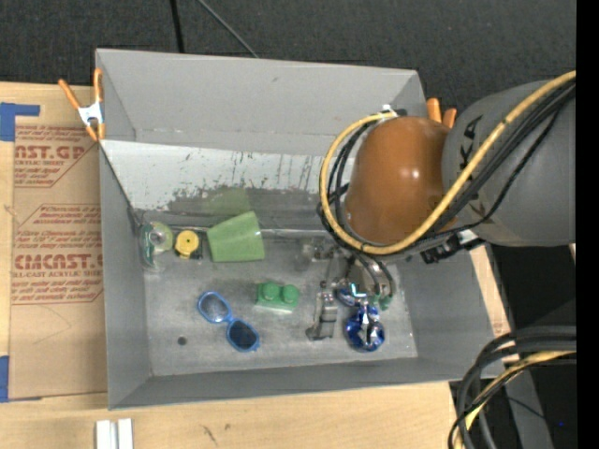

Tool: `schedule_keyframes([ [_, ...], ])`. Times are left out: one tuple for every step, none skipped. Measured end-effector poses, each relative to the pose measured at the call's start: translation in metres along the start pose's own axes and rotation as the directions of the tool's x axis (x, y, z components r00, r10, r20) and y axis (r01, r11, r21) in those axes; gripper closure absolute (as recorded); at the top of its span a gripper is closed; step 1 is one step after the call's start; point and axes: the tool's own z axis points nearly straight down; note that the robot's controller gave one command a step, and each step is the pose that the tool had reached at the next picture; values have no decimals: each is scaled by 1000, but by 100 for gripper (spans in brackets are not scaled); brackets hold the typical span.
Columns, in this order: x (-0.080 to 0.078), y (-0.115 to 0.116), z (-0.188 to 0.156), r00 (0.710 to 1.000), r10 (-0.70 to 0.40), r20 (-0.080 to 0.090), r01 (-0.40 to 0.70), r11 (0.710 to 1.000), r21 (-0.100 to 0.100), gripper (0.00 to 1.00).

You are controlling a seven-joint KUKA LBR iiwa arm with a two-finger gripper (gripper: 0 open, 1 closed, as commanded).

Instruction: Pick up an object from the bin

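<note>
My gripper reaches down into the right part of the bin, its metal fingers near the floor. Whether anything sits between them I cannot make out. Right beside it, to the right, lies a shiny dark-blue crumpled thing with a bit of green and blue above it. Just left of the gripper sits a small green brick with two studs.
A light-green wedge-shaped block lies at the back left, next to a yellow disc and a clear small jar. Blue toy goggles lie at the front left. The arm's orange cover hangs over the bin's right side.
</note>
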Motion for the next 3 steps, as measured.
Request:
schedule_keyframes([
  [-47, 36, 112, 969, 247, 5, -247, 969, -2, 0],
  [-31, -3, 110, 981, -192, 7, 192, 981, 3, 0],
  [-32, -2, 109, 981, -192, 10, 192, 981, 2, 100],
])
